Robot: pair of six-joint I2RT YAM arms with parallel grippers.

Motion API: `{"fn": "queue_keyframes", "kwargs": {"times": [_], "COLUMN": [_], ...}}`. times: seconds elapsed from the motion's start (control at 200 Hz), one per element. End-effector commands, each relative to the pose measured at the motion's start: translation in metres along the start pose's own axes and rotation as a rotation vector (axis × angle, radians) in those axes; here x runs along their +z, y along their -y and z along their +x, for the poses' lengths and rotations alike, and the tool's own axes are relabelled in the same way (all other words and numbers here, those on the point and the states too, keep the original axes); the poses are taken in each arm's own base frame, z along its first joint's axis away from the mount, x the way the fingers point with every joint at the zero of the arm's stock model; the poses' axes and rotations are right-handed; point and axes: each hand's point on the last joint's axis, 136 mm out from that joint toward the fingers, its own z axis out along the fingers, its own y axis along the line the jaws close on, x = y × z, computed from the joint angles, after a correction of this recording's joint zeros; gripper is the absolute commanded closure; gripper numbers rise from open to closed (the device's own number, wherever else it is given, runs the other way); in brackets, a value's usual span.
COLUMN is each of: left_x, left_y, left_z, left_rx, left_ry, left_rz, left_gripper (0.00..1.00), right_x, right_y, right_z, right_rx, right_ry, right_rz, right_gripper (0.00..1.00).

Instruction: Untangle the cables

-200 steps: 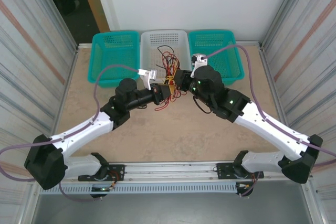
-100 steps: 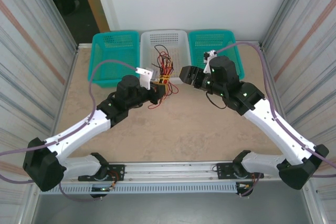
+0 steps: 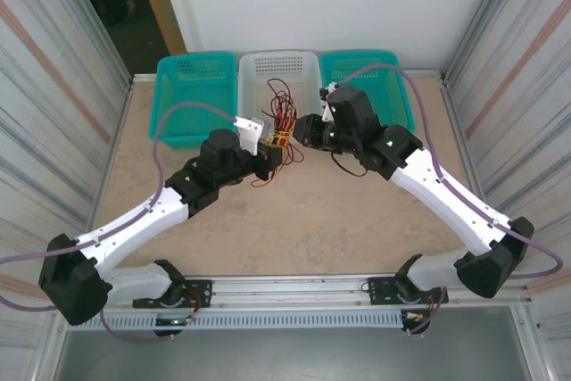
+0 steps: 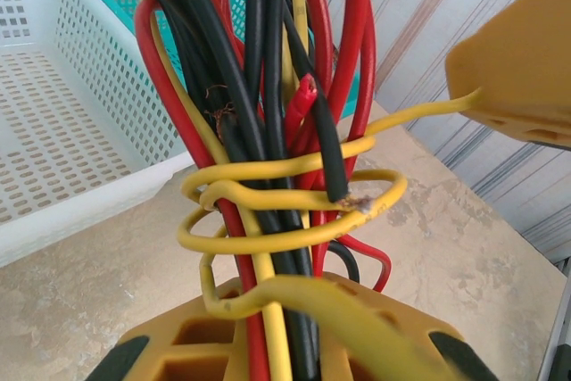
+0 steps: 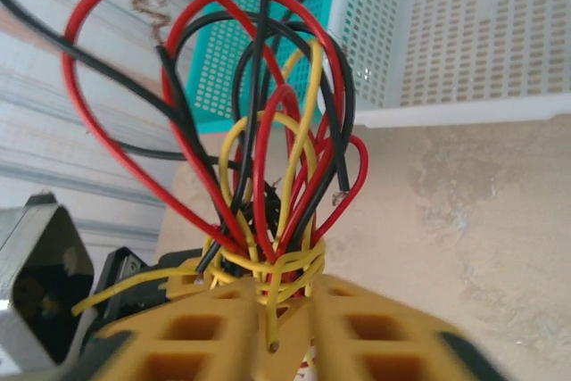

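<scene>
The cables (image 3: pixel 281 124) form one tangled bundle of thin red, yellow and black wires, held above the table in front of the white basket. My left gripper (image 3: pixel 273 157) is shut on the lower part of the bundle. In the left wrist view the cables (image 4: pixel 268 131) rise out of my left gripper (image 4: pixel 285 314), with yellow wire coiled round them. My right gripper (image 3: pixel 304 132) meets the bundle from the right. In the right wrist view, the right gripper (image 5: pixel 272 310) is closing on the yellow-wrapped waist of the cables (image 5: pixel 268 176), and a yellow wire end pokes out between its fingers.
A white basket (image 3: pixel 303 64) stands at the back between two teal baskets (image 3: pixel 192 73) (image 3: pixel 388 69). Corrugated metal walls close both sides. The white basket (image 4: pixel 53 131) lies close behind the bundle; a yellow finger of the other gripper (image 4: pixel 517 69) is at upper right.
The right gripper pulled away to the right, then came back onto the bundle. The left gripper stayed nearly in place and kept hold of the bundle.
</scene>
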Motion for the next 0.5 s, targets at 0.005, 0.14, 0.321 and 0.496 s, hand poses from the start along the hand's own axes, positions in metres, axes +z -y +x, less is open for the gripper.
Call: {"fn": "queue_keyframes", "kwargs": {"times": [0.005, 0.14, 0.321, 0.496], "left_x": [-0.013, -0.014, -0.03, -0.045], "left_y": [0.016, 0.012, 0.023, 0.036], "left_z": [-0.032, -0.032, -0.056, -0.077], "left_rx": [0.044, 0.036, -0.054, -0.093], "left_ry": [0.103, 0.115, 0.221, 0.321], "left_rz": [0.043, 0.032, 0.164, 0.246], "left_gripper": [1.0, 1.0, 1.0, 1.0], "right_x": [-0.006, -0.015, -0.028, -0.037], "right_y": [0.002, 0.014, 0.035, 0.053], "right_z": [-0.005, -0.007, -0.007, -0.008], "right_rx": [0.002, 0.017, 0.054, 0.108], "right_ry": [0.018, 0.045, 0.07, 0.095], "right_rz": [0.038, 0.06, 0.079, 0.072], "right_gripper": [0.97, 1.0, 1.0, 1.0]}}
